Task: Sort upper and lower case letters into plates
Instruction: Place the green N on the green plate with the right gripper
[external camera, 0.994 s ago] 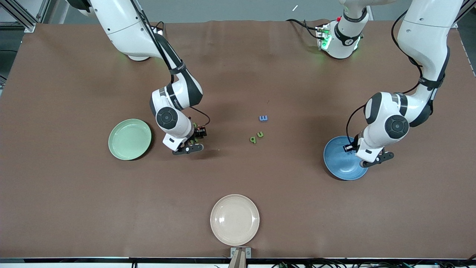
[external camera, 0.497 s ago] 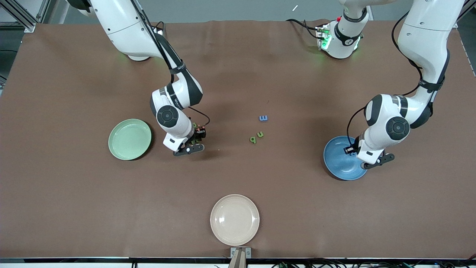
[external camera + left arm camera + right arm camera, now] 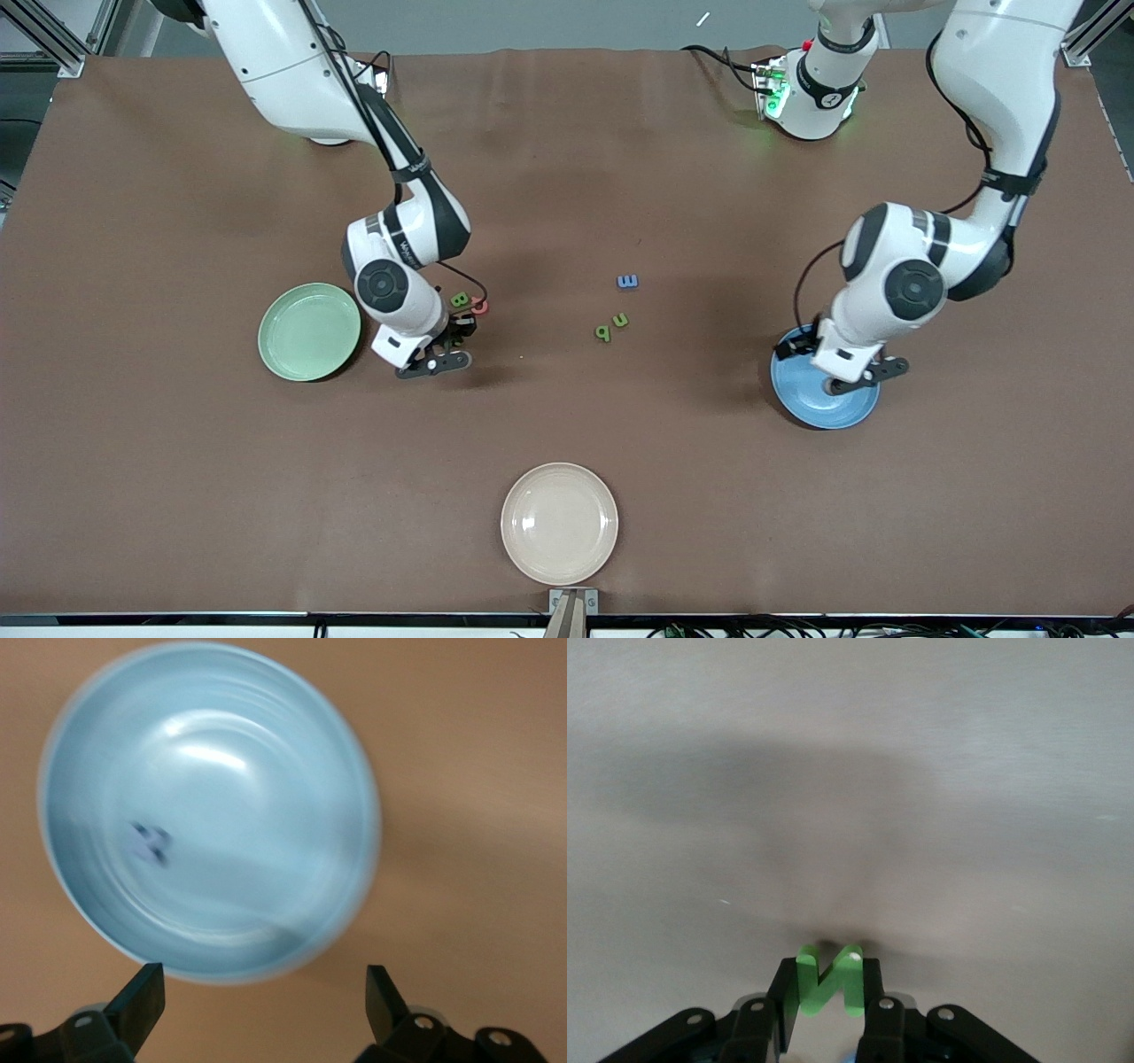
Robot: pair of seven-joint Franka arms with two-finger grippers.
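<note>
I am holding my left end effector (image 3: 261, 992) wide open and empty over the blue plate (image 3: 846, 409). My right end effector (image 3: 826, 1001) is gripping a green letter (image 3: 829, 980) over the counter (image 3: 177, 496), beside the mint plate (image 3: 301, 332).

Both arms reached out over the table, wrists bent down.

Right arm comes from its base at the table's top edge, elbow folded, wrist pointing down; right gripper (image 3: 829, 992) sits just above the tabletop beside the green plate (image 3: 309, 331), fingers (image 3: 782, 997) clamped on a green letter N (image 3: 829, 980) held upright between them. Left arm arcs down from its base with the forearm angled toward the table's middle, wrist turned down; left gripper (image 3: 266, 1001) hangs over the blue plate (image 3: 80, 895), fingers (image 3: 142, 1001) spread wide with nothing between them.
</note>
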